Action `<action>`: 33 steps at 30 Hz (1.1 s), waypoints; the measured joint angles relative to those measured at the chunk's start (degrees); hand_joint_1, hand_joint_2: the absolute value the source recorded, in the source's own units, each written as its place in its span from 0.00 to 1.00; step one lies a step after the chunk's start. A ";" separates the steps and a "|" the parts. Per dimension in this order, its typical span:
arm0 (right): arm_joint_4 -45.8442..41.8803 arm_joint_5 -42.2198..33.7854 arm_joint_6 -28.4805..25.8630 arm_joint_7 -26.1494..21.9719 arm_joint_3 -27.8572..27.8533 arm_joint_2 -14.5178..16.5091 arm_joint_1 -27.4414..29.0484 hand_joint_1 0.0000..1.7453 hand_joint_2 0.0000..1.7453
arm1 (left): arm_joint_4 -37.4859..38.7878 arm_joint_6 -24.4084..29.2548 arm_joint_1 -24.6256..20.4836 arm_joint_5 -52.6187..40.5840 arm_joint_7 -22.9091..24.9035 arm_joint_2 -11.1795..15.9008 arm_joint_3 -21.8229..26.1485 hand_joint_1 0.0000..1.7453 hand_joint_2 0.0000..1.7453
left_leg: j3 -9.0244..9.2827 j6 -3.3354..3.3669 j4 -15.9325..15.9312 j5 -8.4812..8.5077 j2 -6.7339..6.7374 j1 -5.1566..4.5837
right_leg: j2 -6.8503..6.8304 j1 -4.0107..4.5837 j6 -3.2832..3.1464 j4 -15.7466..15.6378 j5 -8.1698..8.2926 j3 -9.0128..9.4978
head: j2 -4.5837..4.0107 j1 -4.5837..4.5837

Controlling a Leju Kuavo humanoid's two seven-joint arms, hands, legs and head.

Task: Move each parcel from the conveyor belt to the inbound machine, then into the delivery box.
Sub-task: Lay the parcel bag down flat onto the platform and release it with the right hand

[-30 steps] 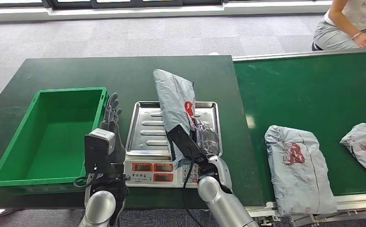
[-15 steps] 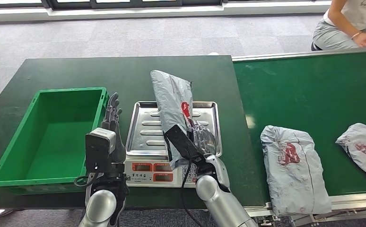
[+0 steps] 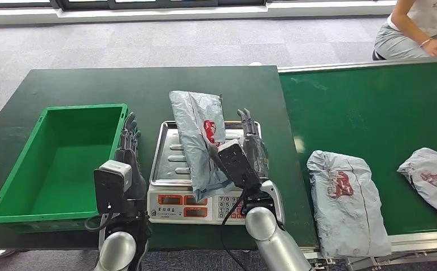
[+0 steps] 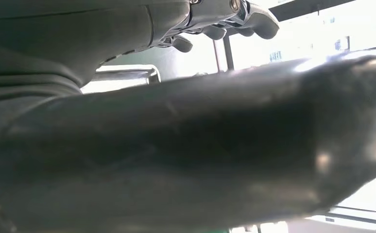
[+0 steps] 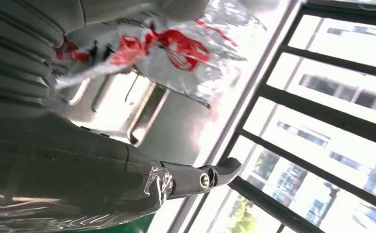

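Note:
A grey parcel [image 3: 198, 138] with a red logo lies on the steel tray [image 3: 171, 164] of the scale, its near end hanging over the tray's front edge. My right hand [image 3: 251, 148] stands just right of it, fingers straight and apart, holding nothing. The right wrist view shows the parcel [image 5: 176, 48] beside the palm, over the tray [image 5: 128, 109]. My left hand [image 3: 129, 153] is open between the green box [image 3: 13, 186] and the scale, fingers [image 4: 225, 29] extended. Two more grey parcels [image 3: 346, 197] [image 3: 431, 180] lie on the green conveyor belt [image 3: 368, 107].
The scale's display and keypad [image 3: 193, 206] face me at the table's front edge. The green box is empty and sits left of the scale on the dark table [image 3: 148, 84]. A person [image 3: 416, 28] crouches beyond the belt's far right end.
My right hand has let go of the parcel and moved right, fingers straightened. The parcel has tipped left and down onto the tray. The two parcels on the belt have drifted slightly left.

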 joint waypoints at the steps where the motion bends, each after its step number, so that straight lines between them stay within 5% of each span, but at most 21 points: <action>1: -2.55 -0.44 0.31 -0.25 -0.01 -0.41 0.34 0.00 0.00 | -0.25 0.00 0.14 0.03 -0.09 0.09 0.01 0.00 0.00 | 0.00 0.01 0.00 -0.01 0.00 0.00 | 0.00 0.00 0.00 0.00 0.00 0.00 | 0.00 0.00; 8: -13.14 -1.52 0.32 -1.27 -0.01 -2.27 1.99 0.00 0.00 | -1.20 0.78 0.56 0.22 -0.50 0.56 0.03 0.00 0.00 | 0.00 0.02 0.00 -0.02 0.01 0.00 | 0.00 0.00 0.00 0.00 0.00 -0.01 | 0.00 -0.01; 12: -18.64 -5.33 0.99 -2.09 -0.03 -3.59 3.46 0.00 1.00 | -1.64 1.58 0.76 -0.38 -0.67 0.67 0.07 0.00 0.00 | 0.01 0.02 0.00 -0.01 0.01 -0.01 | -0.01 0.00 0.00 0.00 0.00 -0.01 | 0.00 0.00; 18: -25.58 -8.06 -0.83 -5.91 -0.96 -5.07 7.42 0.00 1.00 | -1.67 6.38 0.28 -11.45 0.09 0.98 0.04 0.00 0.00 | 0.00 0.02 0.01 -0.02 0.00 -0.01 | -0.01 -0.01 0.01 -0.01 -0.01 -0.03 | 0.00 -0.01; 24: -34.02 -8.19 -4.48 -11.14 -3.58 -7.90 13.56 0.00 1.00 | -0.90 -1.82 -3.75 -30.83 5.71 4.43 -0.54 0.00 0.00 | -0.01 0.01 0.01 -0.06 0.06 -0.02 | 0.00 -0.02 0.03 -0.02 -0.02 -0.04 | 0.00 0.01; 28: -37.04 -7.94 -4.86 -12.01 -5.01 -8.92 15.64 0.00 1.00 | 0.53 -7.53 -7.10 -36.63 7.60 6.68 -1.21 0.00 1.00 | 0.02 0.02 0.01 -0.03 0.08 -0.02 | -0.02 -0.02 0.02 -0.02 -0.01 -0.05 | 0.00 -0.01; 32: -39.84 -8.51 -3.04 -12.28 -7.48 -9.20 16.64 0.00 1.00 | 5.80 -13.42 -14.56 -40.25 8.01 9.84 -3.30 0.00 1.00 | -0.01 0.01 0.01 0.11 0.01 -0.02 | -0.08 -0.01 0.01 -0.02 0.08 -0.05 | 0.00 -0.01; 33: -40.36 -8.81 -2.44 -12.42 -8.24 -9.20 16.67 0.00 1.00 | 7.61 -14.40 -16.72 -40.56 7.94 10.32 -3.95 0.00 0.75 | -0.01 0.00 0.01 0.14 0.01 -0.02 | -0.07 -0.01 0.01 -0.02 0.12 -0.05 | 0.00 -0.01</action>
